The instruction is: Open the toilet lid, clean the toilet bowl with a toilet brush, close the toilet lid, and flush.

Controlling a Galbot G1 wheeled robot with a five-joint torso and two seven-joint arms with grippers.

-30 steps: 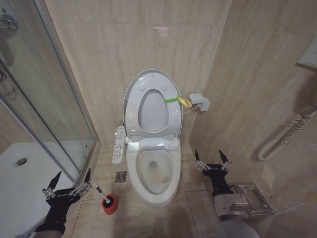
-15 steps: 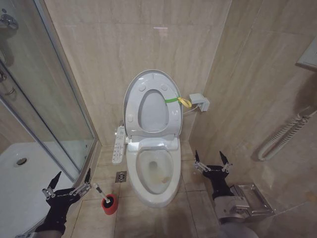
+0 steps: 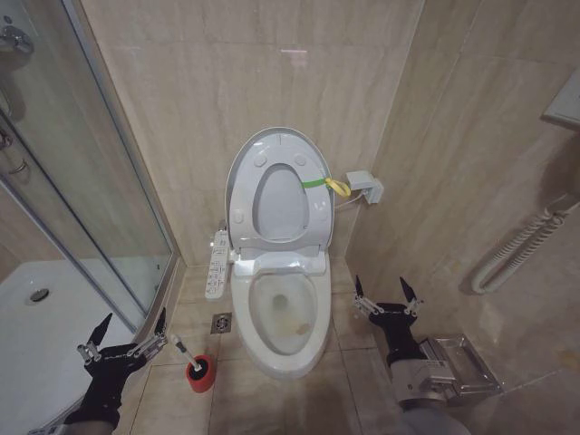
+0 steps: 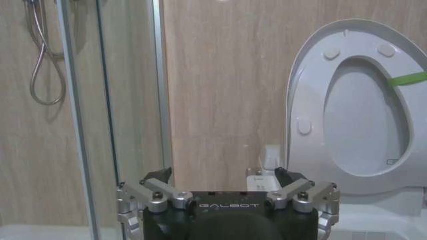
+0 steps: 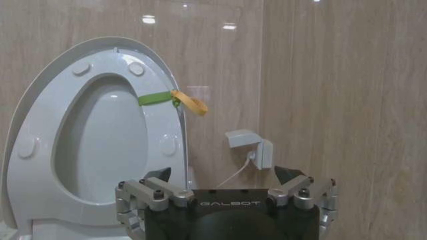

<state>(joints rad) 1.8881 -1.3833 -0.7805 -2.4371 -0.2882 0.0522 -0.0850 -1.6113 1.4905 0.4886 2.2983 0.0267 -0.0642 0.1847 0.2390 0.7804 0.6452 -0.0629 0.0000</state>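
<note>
Nothing is shifting but the right pincer point(image 3: 387, 294), edging back slightly; both pincers gaping wide, toilet lid point(image 3: 276, 186) raised, toilet brush point(image 3: 186, 353) waiting untouched.

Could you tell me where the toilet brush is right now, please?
In the head view, the toilet brush stands in its red holder on the floor, left of the toilet bowl, near the left hand.

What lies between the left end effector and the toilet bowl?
In the head view, the white-handled toilet brush in its red cup stands between the left end effector and the white ceramic toilet bowl.
</note>
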